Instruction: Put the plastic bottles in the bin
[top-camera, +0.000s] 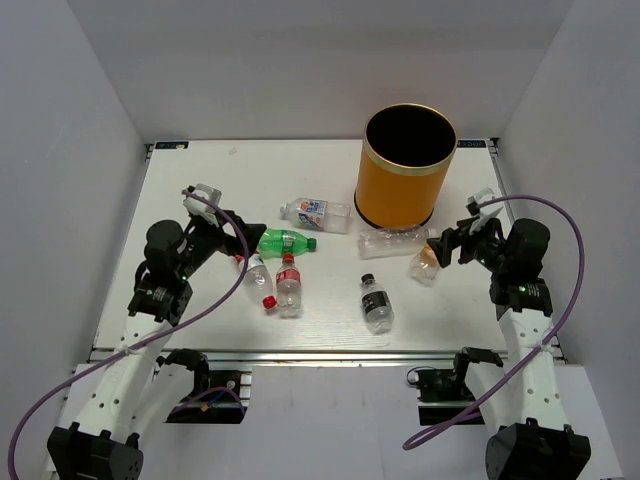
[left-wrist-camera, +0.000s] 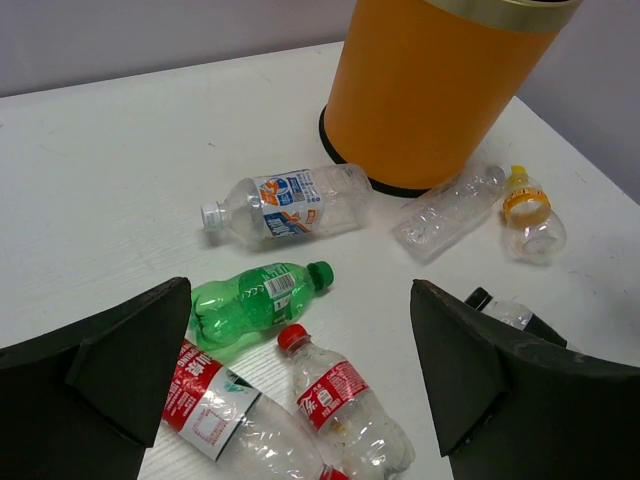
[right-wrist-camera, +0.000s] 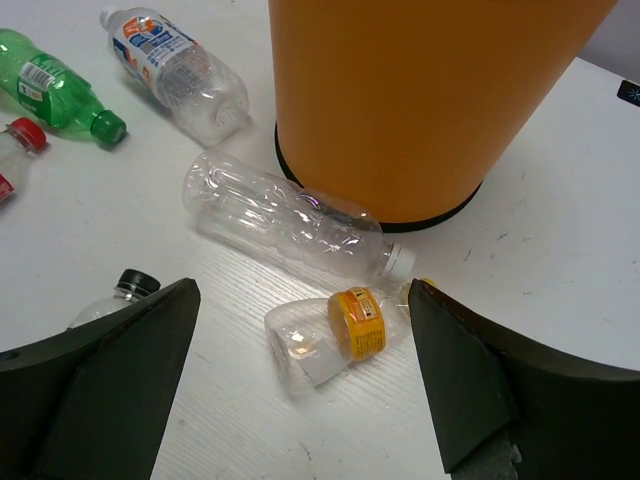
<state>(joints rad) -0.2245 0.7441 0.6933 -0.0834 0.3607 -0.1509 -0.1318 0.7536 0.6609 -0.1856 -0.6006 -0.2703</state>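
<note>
7 plastic bottles (top-camera: 288, 290) lying flat on white table (top-camera: 470, 320), all outside orange bin (top-camera: 400, 190) standing upright far right.

Clear unlabelled bottle (top-camera: 392, 241) right by bin base. Orange-banded bottle (right-wrist-camera: 340, 335) just beside it, under wide-open right gripper (right-wrist-camera: 303, 290).

Green bottle (left-wrist-camera: 255, 300) and 2 red-capped bottles (left-wrist-camera: 340, 395) below wide-open left gripper (left-wrist-camera: 298, 300).

Blue-label bottle (top-camera: 315, 212) near bin. Black-capped bottle (top-camera: 376, 303) apart, nearer front.

Seven plastic bottles lie on the surface (top-camera: 330, 320): one green bottle (top-camera: 285, 241), two red-capped bottles (top-camera: 256, 275) (top-camera: 288, 285), one blue-labelled bottle (top-camera: 315, 212), one black-capped bottle (top-camera: 376, 303), one unlabelled clear bottle (top-camera: 393, 240) and one small orange-banded bottle (top-camera: 425, 262). Six of the seven are clear and only one is coloured. There is one orange bin (top-camera: 400, 190), and two arms, the left arm (top-camera: 165, 265) and the right arm (top-camera: 520, 265), each with one pair of jaws.
</note>
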